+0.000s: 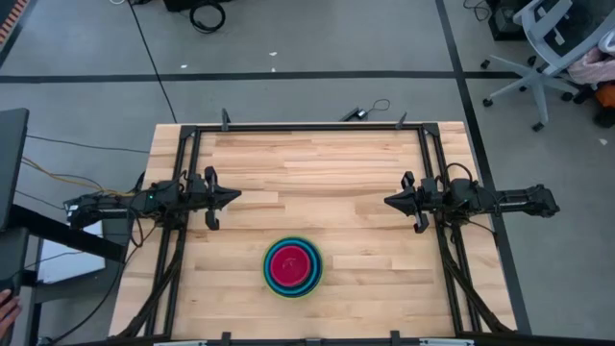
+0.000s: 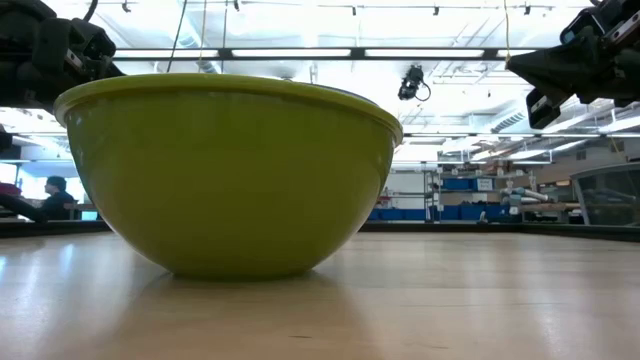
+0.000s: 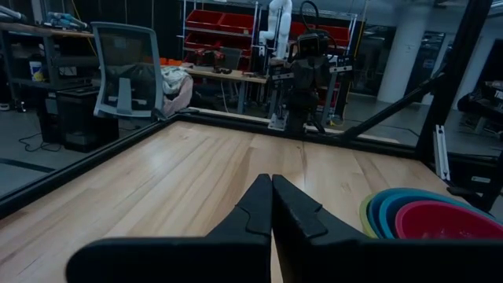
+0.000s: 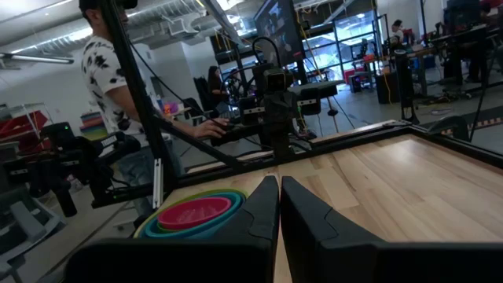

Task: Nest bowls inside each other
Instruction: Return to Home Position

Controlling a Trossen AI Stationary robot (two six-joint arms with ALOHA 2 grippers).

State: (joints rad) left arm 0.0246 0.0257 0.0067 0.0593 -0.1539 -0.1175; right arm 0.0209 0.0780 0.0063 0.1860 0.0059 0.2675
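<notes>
The bowls sit nested in one stack [image 1: 294, 267] on the wooden table near its front edge, the magenta-red one [image 1: 293, 264] innermost, blue and teal rims around it, the large lime green bowl [image 2: 230, 170] outermost with its base on the table. The stack also shows in the left wrist view [image 3: 424, 216] and the right wrist view [image 4: 196, 214]. My left gripper [image 1: 236, 197] hovers shut at the table's left side, pointing level toward the middle. My right gripper [image 1: 388, 201] hovers shut at the right side, facing it. Both are clear of the bowls.
A black frame rail [image 1: 307, 128] runs round the table. Bare wood lies between the two grippers and toward the far edge [image 1: 317, 159]. Beyond the table a person [image 4: 118, 86] stands at the left side, and an office chair [image 1: 553, 48] is at the far right.
</notes>
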